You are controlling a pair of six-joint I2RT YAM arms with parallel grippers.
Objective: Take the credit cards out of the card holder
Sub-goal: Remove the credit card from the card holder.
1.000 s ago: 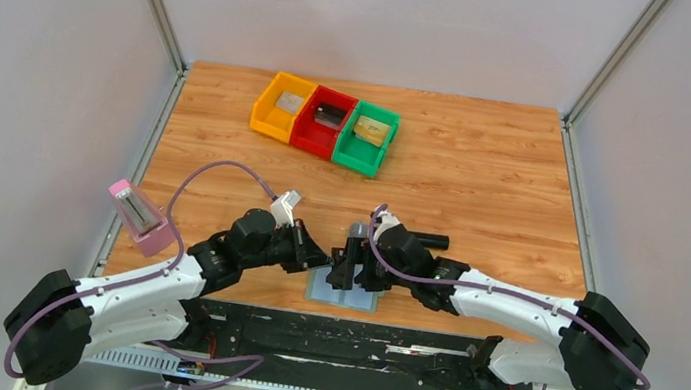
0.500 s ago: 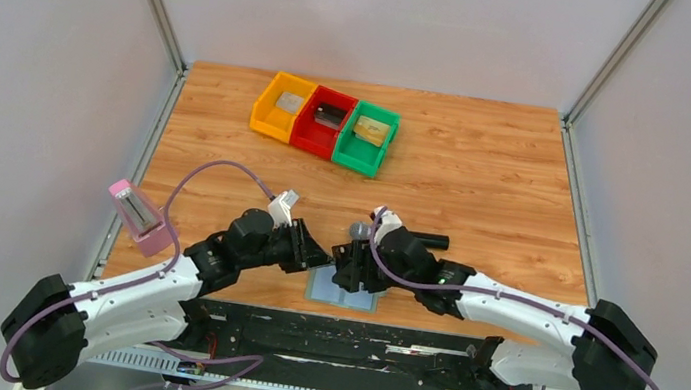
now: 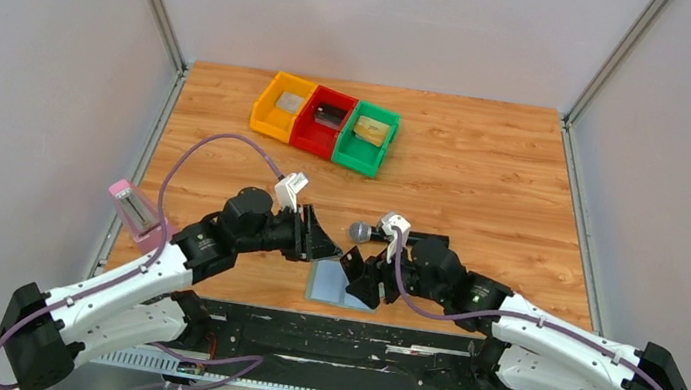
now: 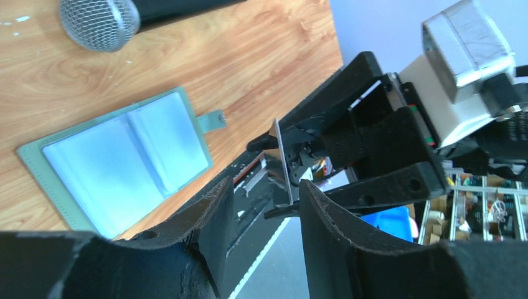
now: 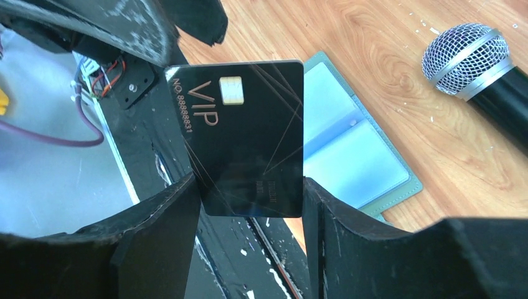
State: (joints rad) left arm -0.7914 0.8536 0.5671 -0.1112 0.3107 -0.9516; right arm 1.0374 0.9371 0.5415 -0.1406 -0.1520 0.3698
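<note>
The card holder (image 3: pixel 340 285) lies open near the table's front edge, its pale blue pockets (image 4: pixel 121 159) facing up; the right wrist view also catches the holder (image 5: pixel 348 149). My right gripper (image 5: pixel 250 193) is shut on a black credit card (image 5: pixel 249 137) marked VIP, gripped by its two side edges and held above the holder's right side. In the left wrist view that card (image 4: pixel 283 162) shows edge-on. My left gripper (image 4: pixel 264 187) is open and empty, just left of the card and above the holder. In the top view the left gripper (image 3: pixel 325 246) faces the right gripper (image 3: pixel 358 275).
A black microphone (image 3: pixel 397 234) lies just behind the holder. Yellow (image 3: pixel 281 104), red (image 3: pixel 324 120) and green (image 3: pixel 367 137) bins stand at the back, each with a card inside. A pink-capped object (image 3: pixel 137 216) stands at the left edge.
My left gripper has opened and risen. The right gripper closed on the black card and lifted it a little.
</note>
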